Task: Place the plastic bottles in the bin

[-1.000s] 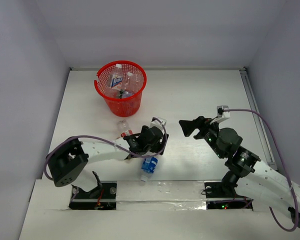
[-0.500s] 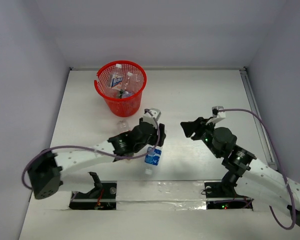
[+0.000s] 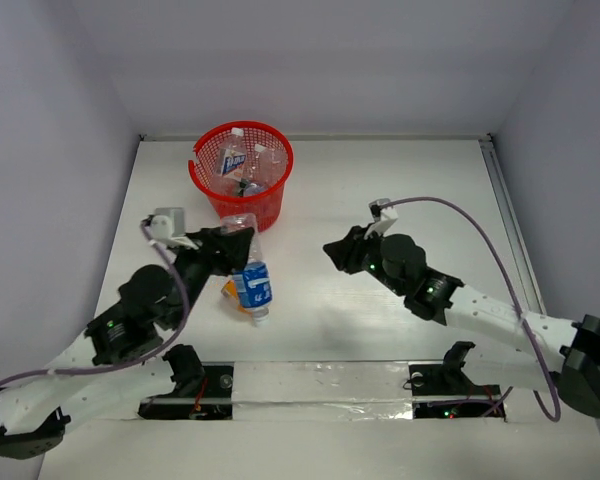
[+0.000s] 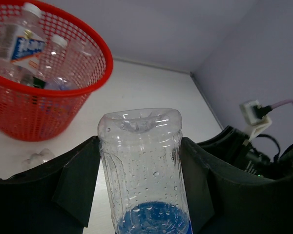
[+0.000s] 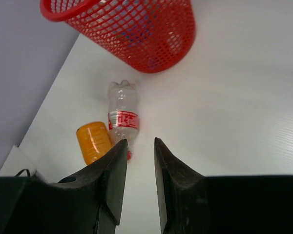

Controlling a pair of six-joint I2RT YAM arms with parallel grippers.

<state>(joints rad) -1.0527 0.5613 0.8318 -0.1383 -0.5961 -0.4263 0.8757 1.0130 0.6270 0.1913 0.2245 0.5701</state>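
Observation:
The red mesh bin (image 3: pixel 241 175) stands at the back left with several plastic bottles inside (image 4: pixel 24 44). My left gripper (image 3: pixel 232 248) is shut on a clear bottle with a blue label (image 3: pixel 252 285), held off the table just in front of the bin; its base points towards the bin (image 4: pixel 141 161). A clear bottle with a red-white label (image 5: pixel 123 119) and a squat orange bottle (image 5: pixel 93 141) lie on the table near the bin (image 5: pixel 132 29). My right gripper (image 5: pixel 140 146) hovers over the table right of them, jaws a narrow gap apart with nothing between.
The orange bottle (image 3: pixel 227 290) peeks out beside the held one. The right arm's cable and plug (image 4: pixel 254 114) are close on the left gripper's right. Walls enclose the white table (image 3: pixel 380 190) at the back and on both sides.
The left arm has swung left towards the bin, carrying the blue-labelled bottle. The right gripper has moved left and forward, and its jaws have narrowed from wide to a small gap.

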